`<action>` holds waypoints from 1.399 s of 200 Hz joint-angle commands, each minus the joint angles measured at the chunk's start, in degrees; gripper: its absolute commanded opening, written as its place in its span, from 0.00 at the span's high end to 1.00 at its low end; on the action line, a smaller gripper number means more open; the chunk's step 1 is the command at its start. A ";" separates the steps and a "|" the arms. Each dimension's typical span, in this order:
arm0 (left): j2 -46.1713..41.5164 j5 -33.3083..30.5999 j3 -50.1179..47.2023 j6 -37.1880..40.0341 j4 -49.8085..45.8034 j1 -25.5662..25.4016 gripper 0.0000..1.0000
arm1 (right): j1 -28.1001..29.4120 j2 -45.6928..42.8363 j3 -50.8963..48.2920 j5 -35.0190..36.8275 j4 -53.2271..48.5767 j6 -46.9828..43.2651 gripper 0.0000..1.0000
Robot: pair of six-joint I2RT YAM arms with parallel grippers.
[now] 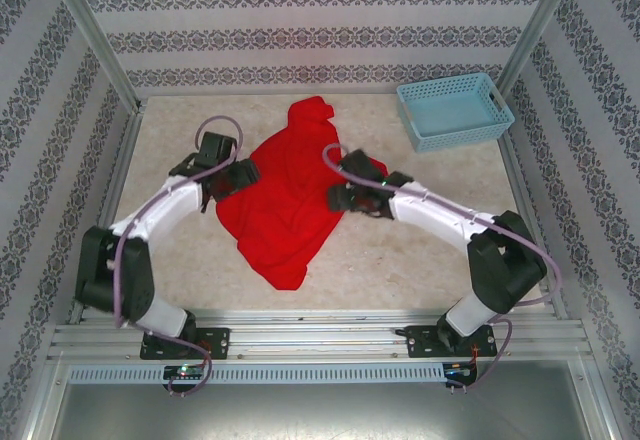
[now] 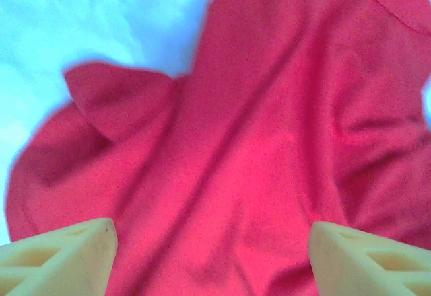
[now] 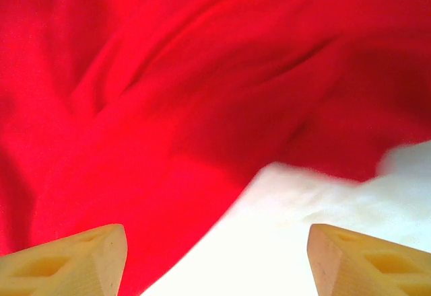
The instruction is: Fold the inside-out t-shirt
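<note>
Both left gripper (image 2: 212,242) and right gripper (image 3: 217,242) gape empty over the crumpled red t-shirt (image 1: 285,195), seemingly unfolded.

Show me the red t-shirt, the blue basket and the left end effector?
t-shirt (image 1: 285,195), overhead view, middle of the cloth.
basket (image 1: 465,134), overhead view, near wall.
left end effector (image 1: 246,173), overhead view, between its fingertips.

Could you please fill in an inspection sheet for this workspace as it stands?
Surface: beige speckled table, no spills seen.
Job's things: red t-shirt, crumpled and unfolded, at centre between the arms.
Clutter: light blue basket at the far right corner, looks empty.
Grippers: left gripper open at the shirt's left edge; right gripper open at its right edge; neither holds cloth.
Cables: lilac cable looped over each wrist.
Surroundings: patterned walls, metal frame posts.
</note>
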 commanded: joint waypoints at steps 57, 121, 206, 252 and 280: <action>22.08 -2.78 10.35 4.65 -3.15 5.03 0.39 | 6.61 14.62 2.25 -7.10 4.57 2.68 0.35; 10.50 6.44 -8.52 0.75 2.85 3.43 0.61 | -8.52 27.75 18.11 -5.37 -3.24 -0.59 0.44; -10.17 -0.50 -18.04 3.79 -3.38 1.27 0.48 | -14.11 9.89 5.57 -5.08 -1.01 -3.37 0.37; -4.17 6.36 -14.51 6.33 0.48 -2.09 0.49 | -15.62 -2.36 -10.58 -4.34 1.64 -0.60 0.36; -1.06 2.63 -11.45 7.40 -0.95 -6.13 0.49 | -18.36 -6.06 -16.69 -8.26 4.11 0.98 0.37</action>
